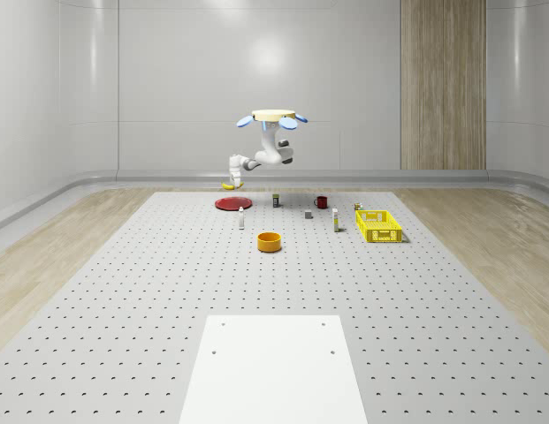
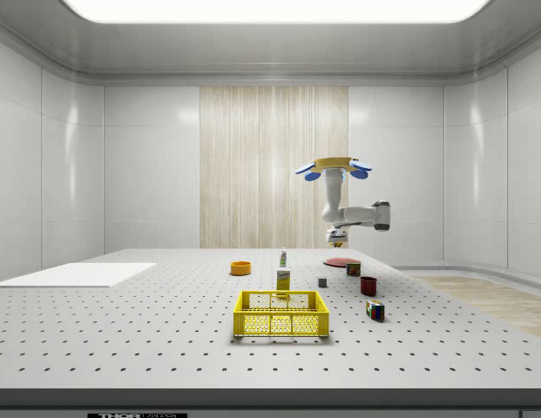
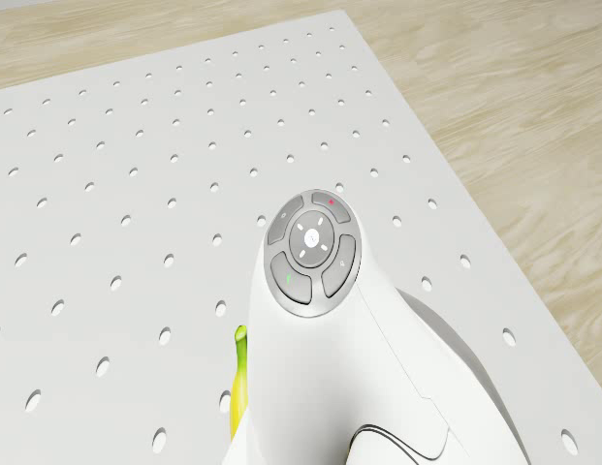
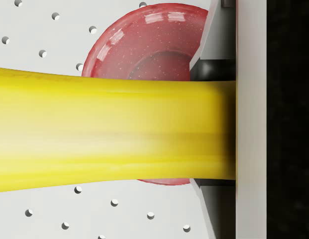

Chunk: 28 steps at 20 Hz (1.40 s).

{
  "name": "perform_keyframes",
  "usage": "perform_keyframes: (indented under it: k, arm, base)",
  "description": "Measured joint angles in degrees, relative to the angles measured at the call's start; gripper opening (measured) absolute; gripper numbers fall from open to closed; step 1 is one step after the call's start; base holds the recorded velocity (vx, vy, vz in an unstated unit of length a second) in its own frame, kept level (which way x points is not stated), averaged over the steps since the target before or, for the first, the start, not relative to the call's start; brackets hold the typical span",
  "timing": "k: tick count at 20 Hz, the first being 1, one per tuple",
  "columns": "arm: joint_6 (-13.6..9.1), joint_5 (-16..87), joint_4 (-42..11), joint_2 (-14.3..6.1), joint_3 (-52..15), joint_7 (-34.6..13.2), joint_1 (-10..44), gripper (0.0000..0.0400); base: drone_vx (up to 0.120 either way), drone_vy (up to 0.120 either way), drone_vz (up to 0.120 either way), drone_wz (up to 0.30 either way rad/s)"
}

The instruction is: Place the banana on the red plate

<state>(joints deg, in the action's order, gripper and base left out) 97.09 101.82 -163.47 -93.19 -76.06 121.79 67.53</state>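
We see the drone hovering in the air above the far part of the counter, near the red plate. Its arm bends down and to the whole-scene view's left, and the jaws hang at its end, above the plate.

The jaws are closed on the banana. In the wrist view the fruit lies across between the fingers, and one finger presses against its side. Behind the banana, lower down, we see the red plate's rim and hollow. In the drone view the tip of the banana sticks out from under the white wrist, over the perforated counter. So the banana is in the air, held, and not resting on the plate.

On the counter we also see an orange bowl, a yellow basket, a dark red mug and some small bottles. A white sheet lies at the near edge.
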Motion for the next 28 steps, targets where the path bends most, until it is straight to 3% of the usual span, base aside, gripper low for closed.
perform_keyframes:
  k: [8, 19, 28]
  arm:
    - [0.3, 1.0, 0.2, 0.0, 1.0, 0.0, 0.2, 0.0190]
    - [3.7, 9.1, 3.0, 0.1, 9.9, -0.6, 2.7, 0.0190]
    - [5.0, 14.3, 0.2, -1.0, 15.0, 1.8, -2.8, 0.0189]
  base:
    - [0.000, 0.000, 0.000, 0.000]
    - [0.000, 0.000, 0.000, 0.000]
    - [0.000, 0.000, 0.000, 0.000]
